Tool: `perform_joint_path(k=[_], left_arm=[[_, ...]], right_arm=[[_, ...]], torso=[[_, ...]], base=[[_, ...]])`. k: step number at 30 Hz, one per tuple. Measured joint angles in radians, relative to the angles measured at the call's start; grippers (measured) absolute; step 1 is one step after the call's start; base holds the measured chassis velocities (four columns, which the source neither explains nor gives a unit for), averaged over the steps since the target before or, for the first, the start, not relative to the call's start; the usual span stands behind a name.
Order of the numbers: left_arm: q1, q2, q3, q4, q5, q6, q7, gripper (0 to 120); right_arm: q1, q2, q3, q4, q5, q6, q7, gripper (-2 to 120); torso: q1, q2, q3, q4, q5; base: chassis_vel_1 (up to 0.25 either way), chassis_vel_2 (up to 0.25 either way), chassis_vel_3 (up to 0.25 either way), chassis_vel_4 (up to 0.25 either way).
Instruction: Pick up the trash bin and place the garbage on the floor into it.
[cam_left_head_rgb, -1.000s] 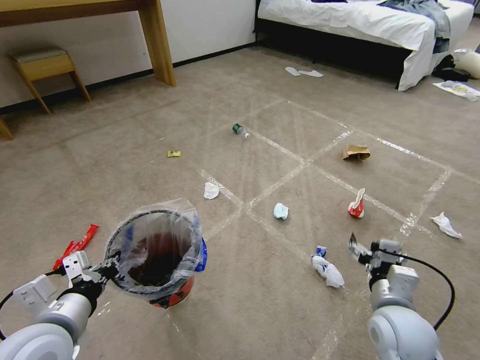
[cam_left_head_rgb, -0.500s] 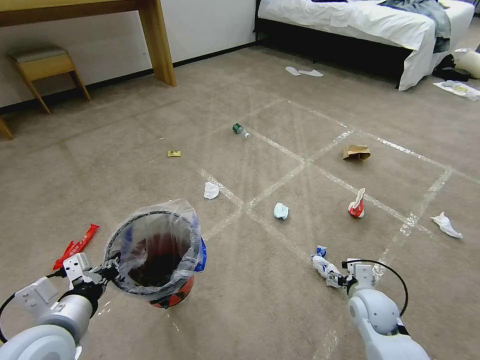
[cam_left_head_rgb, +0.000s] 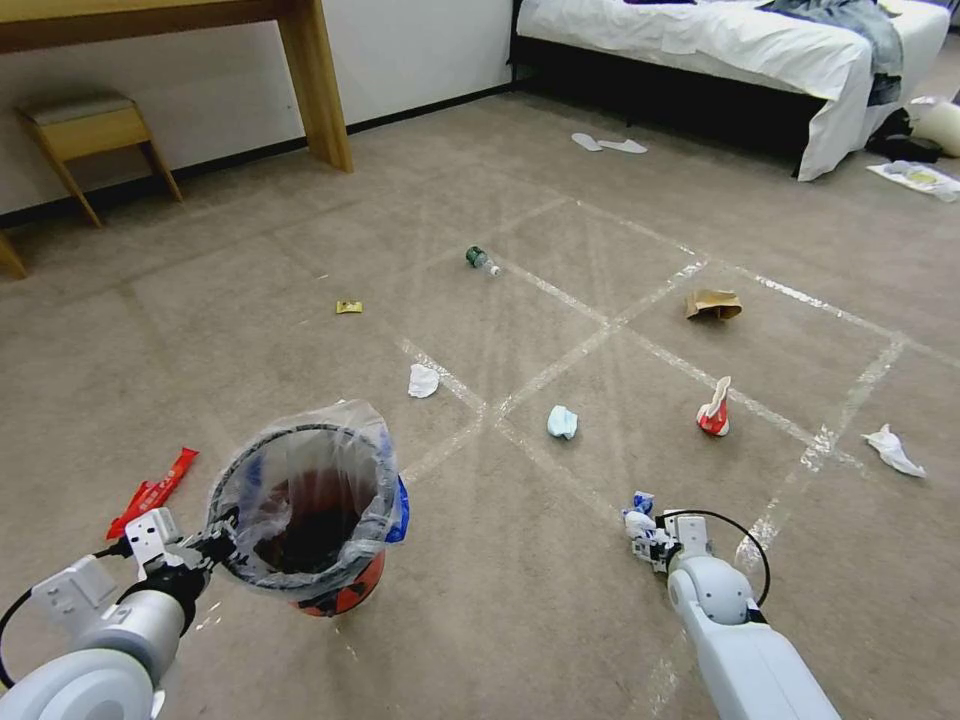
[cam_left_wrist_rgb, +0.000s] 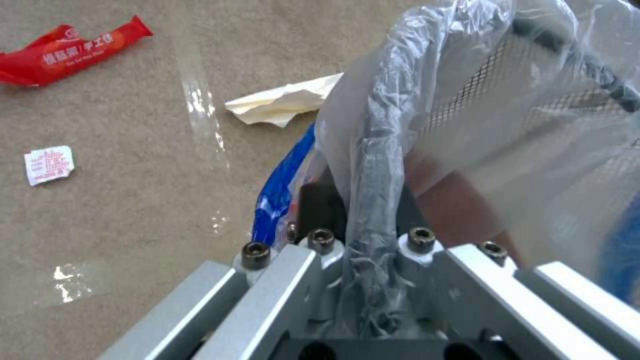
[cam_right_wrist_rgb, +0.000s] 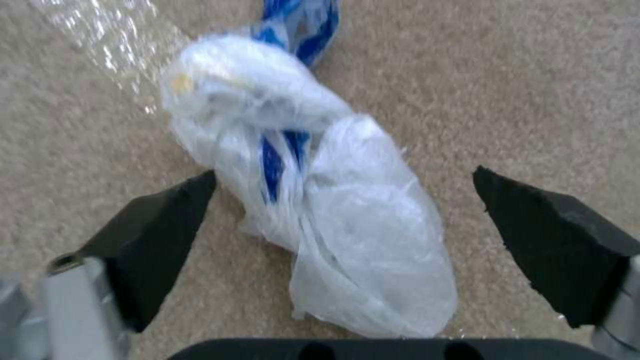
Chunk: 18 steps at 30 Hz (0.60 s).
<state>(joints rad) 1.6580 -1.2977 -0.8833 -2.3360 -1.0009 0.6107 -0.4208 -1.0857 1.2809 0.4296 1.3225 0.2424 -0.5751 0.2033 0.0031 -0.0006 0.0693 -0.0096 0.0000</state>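
Left gripper (cam_left_head_rgb: 205, 548) clamped on the plastic-lined rim of the trash bin (cam_left_head_rgb: 340, 590), which is at lower left beside a red wrapper (cam_left_head_rgb: 152, 491) on the floor (cam_left_head_rgb: 560, 620). Right gripper (cam_right_wrist_rgb: 347, 220) down at the carpet, fingers (cam_right_wrist_rgb: 157, 230) spread wide, straddling a crumpled white-and-blue plastic bag (cam_right_wrist_rgb: 333, 210) without gripping it.

The left gripper (cam_left_head_rgb: 205, 548) clamps the near rim of the trash bin (cam_left_head_rgb: 305, 500). The right gripper (cam_left_head_rgb: 652, 540) sits low on the floor (cam_left_head_rgb: 520, 620), touching a crumpled white-and-blue plastic bag (cam_left_head_rgb: 638, 518) just ahead of it.
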Motion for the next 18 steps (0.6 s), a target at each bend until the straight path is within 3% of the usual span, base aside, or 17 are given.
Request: perform_joint_path(k=[2, 6, 8, 13, 14, 18], left_arm=[[-0.002, -0.001, -0.001, 0.001, 0.000, -0.001, 0.000, 2], [-0.003, -0.003, -0.001, 0.002, 0.000, -0.002, 0.000, 2], [-0.004, -0.005, 0.000, 0.004, 0.001, -0.004, 0.000, 2], [-0.005, -0.006, 0.000, 0.004, 0.001, -0.006, 0.000, 2], [-0.004, -0.008, 0.001, 0.004, 0.003, -0.007, 0.000, 2], [0.000, -0.012, 0.003, 0.003, 0.007, -0.009, 0.001, 2]], right_arm=[[0.000, 0.004, -0.001, -0.018, -0.006, 0.008, 0.000, 85], [0.001, 0.004, -0.001, -0.029, -0.008, 0.014, 0.000, 76], [0.002, 0.005, 0.000, -0.037, -0.009, 0.020, -0.001, 64], [-0.001, 0.004, 0.002, -0.039, -0.010, 0.026, -0.002, 53], [-0.006, 0.004, 0.005, -0.041, -0.013, 0.034, -0.005, 41], [-0.012, 0.004, 0.008, -0.041, -0.018, 0.044, -0.008, 31]], torso=[[0.000, 0.000, 0.000, -0.0001, 0.0001], [0.000, 0.000, 0.000, -0.0002, 0.0000], [0.000, 0.000, 0.000, -0.0001, 0.0000], [0.000, 0.000, 0.000, -0.0001, 0.0000], [0.000, 0.000, 0.000, -0.0001, 0.0001], [0.000, 0.000, 0.000, 0.0000, 0.0000]], base=[[0.000, 0.000, 0.000, 0.000], [0.000, 0.000, 0.000, 0.000], [0.000, 0.000, 0.000, 0.000], [0.000, 0.000, 0.000, 0.000], [0.000, 0.000, 0.000, 0.000], [0.000, 0.000, 0.000, 0.000]])
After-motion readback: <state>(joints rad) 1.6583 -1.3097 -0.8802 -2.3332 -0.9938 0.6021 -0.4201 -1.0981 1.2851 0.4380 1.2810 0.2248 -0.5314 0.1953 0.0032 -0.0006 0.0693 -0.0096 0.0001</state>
